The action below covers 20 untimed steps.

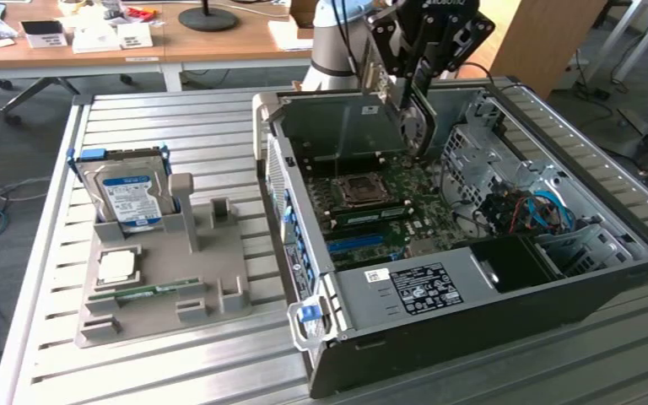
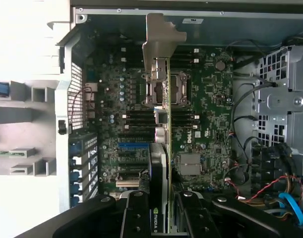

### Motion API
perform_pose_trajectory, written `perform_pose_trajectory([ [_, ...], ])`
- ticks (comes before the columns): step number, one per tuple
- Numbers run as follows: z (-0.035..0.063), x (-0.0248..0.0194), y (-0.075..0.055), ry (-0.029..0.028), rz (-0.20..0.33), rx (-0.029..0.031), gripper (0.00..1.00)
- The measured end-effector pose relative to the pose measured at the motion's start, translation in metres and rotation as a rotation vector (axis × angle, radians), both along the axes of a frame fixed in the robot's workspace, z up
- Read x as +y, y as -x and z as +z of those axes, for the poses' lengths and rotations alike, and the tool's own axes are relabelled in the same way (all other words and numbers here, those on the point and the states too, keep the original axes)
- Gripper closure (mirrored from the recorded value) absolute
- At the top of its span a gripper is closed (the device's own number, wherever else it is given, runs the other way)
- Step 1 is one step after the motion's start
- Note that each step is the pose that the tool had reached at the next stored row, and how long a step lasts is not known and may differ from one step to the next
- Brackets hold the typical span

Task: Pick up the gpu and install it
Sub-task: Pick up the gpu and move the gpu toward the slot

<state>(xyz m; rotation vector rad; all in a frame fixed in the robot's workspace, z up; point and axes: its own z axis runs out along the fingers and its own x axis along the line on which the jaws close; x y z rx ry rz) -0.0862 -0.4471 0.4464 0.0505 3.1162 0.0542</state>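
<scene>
The gripper (image 2: 161, 213) is seen clamped on the gpu (image 2: 158, 163), which is held edge-on between its fingers, the silver bracket (image 2: 161, 39) pointed away from the wrist. Beyond the card, the motherboard (image 2: 211, 99) is seen inside the open computer case (image 1: 549, 312).

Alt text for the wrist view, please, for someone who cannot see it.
The gripper holds the gpu edge-on, its silver bracket at the far end, over the motherboard inside an open computer case. Cables and a drive cage line one side.
</scene>
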Motion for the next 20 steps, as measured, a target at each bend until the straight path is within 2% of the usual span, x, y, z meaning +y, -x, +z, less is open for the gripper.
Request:
perform_pose_trajectory([
  [20,0.0,0.0,-0.039,0.0,0.0,0.0,0.73],
])
